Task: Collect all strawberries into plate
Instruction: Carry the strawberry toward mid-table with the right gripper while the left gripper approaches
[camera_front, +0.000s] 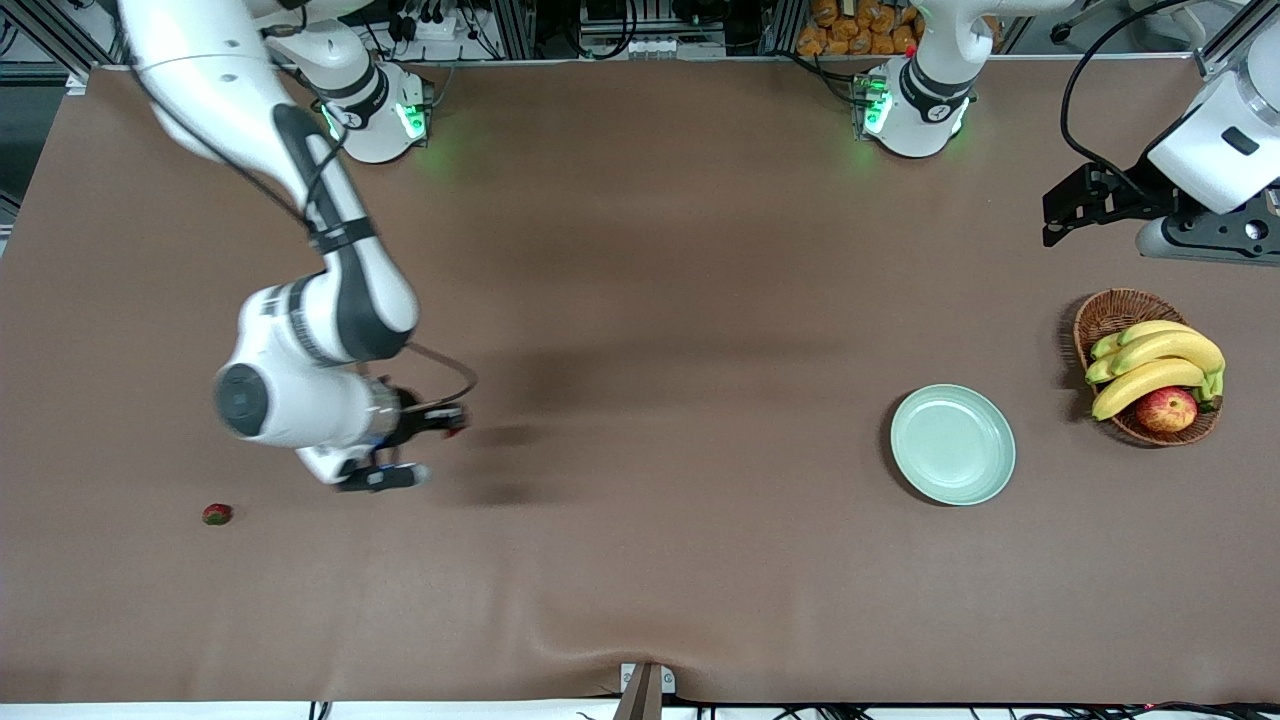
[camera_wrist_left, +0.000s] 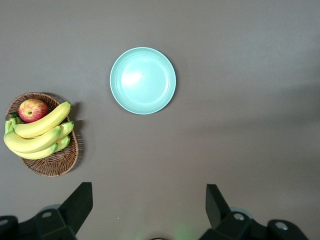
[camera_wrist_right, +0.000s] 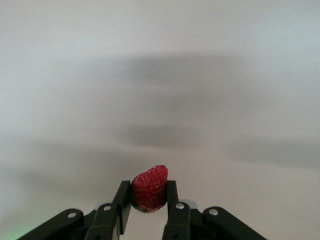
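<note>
A brown cloth covers the whole table (camera_front: 640, 560), creased a little along the edge nearest the front camera.

Nearest that camera, toward my right arm's end, one strawberry (camera_front: 217, 514) lies on the cloth by itself. Well off to one side of it in the air hangs my right gripper (camera_wrist_right: 149, 200), clear of the cloth and pinching a second strawberry (camera_wrist_right: 149, 189) between its two fingers; the berry's red tip pokes out past the fingertips (camera_wrist_right: 171, 192), and in the front view it shows as a red speck at the end of the claw (camera_front: 452, 426).

Well apart from both berries, toward my left arm's end, sits the plate (camera_front: 952, 444), with nothing on it. Just beside it, closer to that end of the table, stands a basket (camera_front: 1112, 312) holding bananas (camera_front: 1155, 365) and an apple (camera_front: 1166, 409).

Farther from the camera than the basket, my left gripper (camera_wrist_left: 149, 205) waits high over the table with its fingers (camera_wrist_left: 80, 204) spread wide, holding nothing and looking down on the plate (camera_wrist_left: 143, 80) and basket (camera_wrist_left: 55, 162).
</note>
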